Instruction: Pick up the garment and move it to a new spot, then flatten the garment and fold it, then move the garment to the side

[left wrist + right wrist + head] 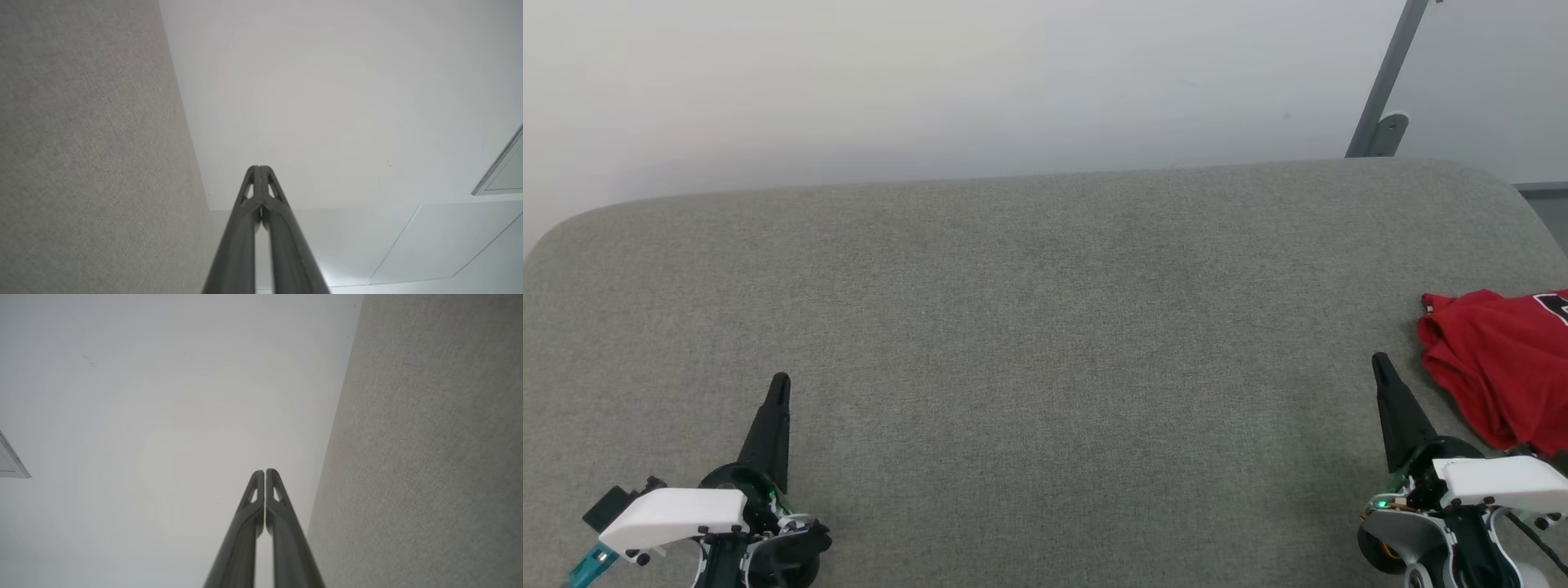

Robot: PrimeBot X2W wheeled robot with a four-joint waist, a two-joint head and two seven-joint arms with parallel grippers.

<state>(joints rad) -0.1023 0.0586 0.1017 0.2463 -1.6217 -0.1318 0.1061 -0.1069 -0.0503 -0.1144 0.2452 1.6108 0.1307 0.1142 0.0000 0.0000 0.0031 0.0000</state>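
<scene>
The garment, bright red with a bit of black, white-outlined lettering at its upper right, lies crumpled at the right edge of the grey fabric surface, partly cut off by the head view's border. My right gripper is shut and empty, its tip just left of the garment and apart from it. My left gripper is shut and empty at the lower left, far from the garment. In the wrist views the left gripper and the right gripper each show two dark fingers pressed together against a pale wall.
The grey surface has a rounded far edge against a white wall. A grey metal post with a bracket rises at the back right. The wide middle of the surface lies bare between my two grippers.
</scene>
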